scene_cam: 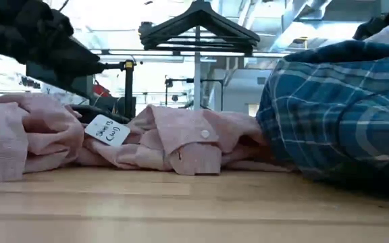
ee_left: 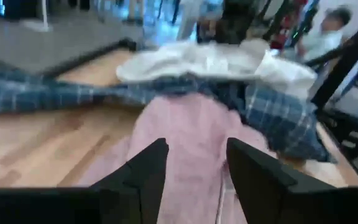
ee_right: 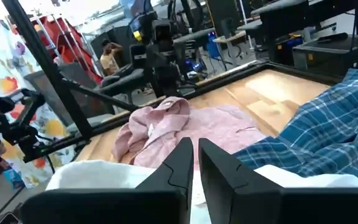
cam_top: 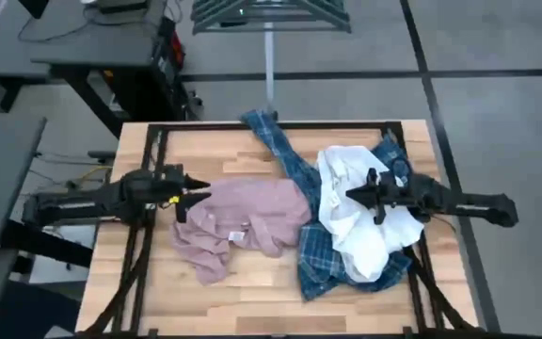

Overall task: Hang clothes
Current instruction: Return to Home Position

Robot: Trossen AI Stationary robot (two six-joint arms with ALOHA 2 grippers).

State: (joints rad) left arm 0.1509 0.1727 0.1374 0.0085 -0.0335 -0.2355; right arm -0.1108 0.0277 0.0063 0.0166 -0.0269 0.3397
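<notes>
The dusty pink shirt [cam_top: 247, 221] lies crumpled on the wooden table [cam_top: 215, 151], left of centre, with a white tag [scene_cam: 107, 130] on it. The blue-and-white plaid shirt [cam_top: 318, 254] lies spread from the far edge to the near right. The white shirt [cam_top: 356, 226] lies on top of the plaid one. My left gripper [cam_top: 194, 195] is open just above the pink shirt's left edge [ee_left: 191, 130], its fingers [ee_left: 148, 168] pointing toward the table's right. My right gripper [cam_top: 351, 194] is shut and empty above the white shirt [ee_right: 98, 171], pointing toward the table's left.
A rack of dark hangers [cam_top: 271, 14] stands on a pole beyond the table's far edge and also shows in the low view [scene_cam: 198, 27]. A black frame [cam_top: 158, 141] runs around the table top. People show in the room beyond [ee_left: 328, 25].
</notes>
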